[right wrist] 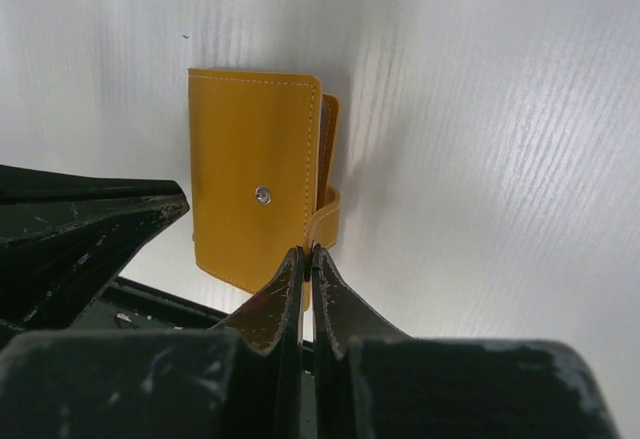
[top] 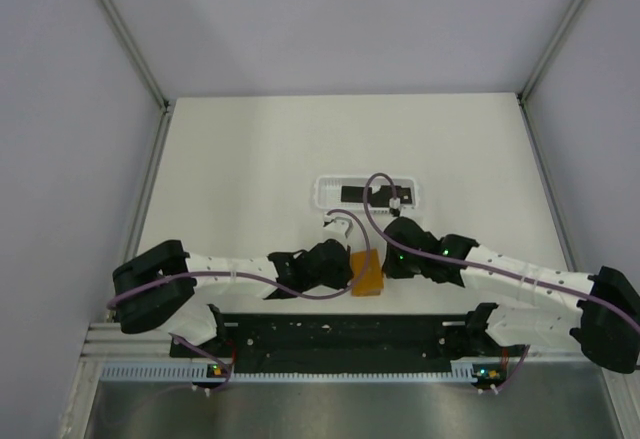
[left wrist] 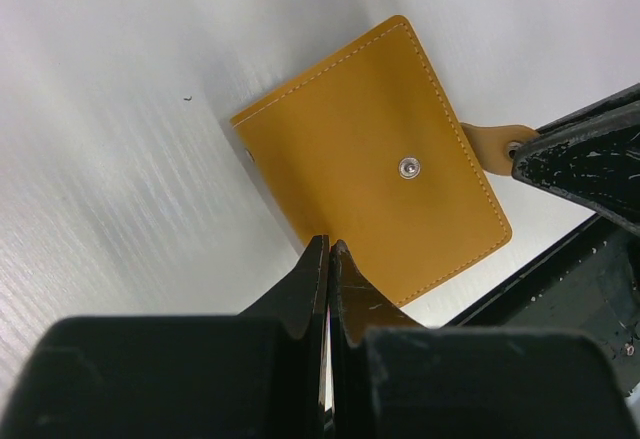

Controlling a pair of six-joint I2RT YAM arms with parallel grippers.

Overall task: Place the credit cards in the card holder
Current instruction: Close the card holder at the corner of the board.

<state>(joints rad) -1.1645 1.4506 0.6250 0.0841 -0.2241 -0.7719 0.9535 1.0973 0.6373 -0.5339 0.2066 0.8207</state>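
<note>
Card holder (left wrist: 380, 159), orange-tan and folded shut, held between the two grippers near the front edge of the white table (top: 250, 159), just ahead of the arm bases; in the overhead view it appears as a small orange block between the two wrists. Outer cover faces the wrist cameras, with pale stitching along its border and a metal snap stud (left wrist: 409, 167) near the centre. The shadow beneath it in the left wrist view shows it tilted, with at least one edge raised off the table. Left gripper (left wrist: 328, 251): fingers drawn together to a thin slit, tips set against the long edge of the holder opposite the tab, apparently pinching that edge; the contact itself is hidden behind the fingertips. Right gripper (right wrist: 307, 256): fingers likewise nearly closed, tips meeting at the lower end of the tab (left wrist: 492, 147), the short strap that wraps round the open side of the holder; the strap runs down into the slit between the tips. In the left wrist view the same tab ends against the dark fingertip of the right gripper at the right of the picture. Credit card (top: 356, 194): a dark, flat rectangle lying in the white tray (top: 325, 194), farther back on the table and well apart from the holder; a cable from the right arm crosses over the tray, and whether the dark shape is one card or several cannot be resolved
</note>
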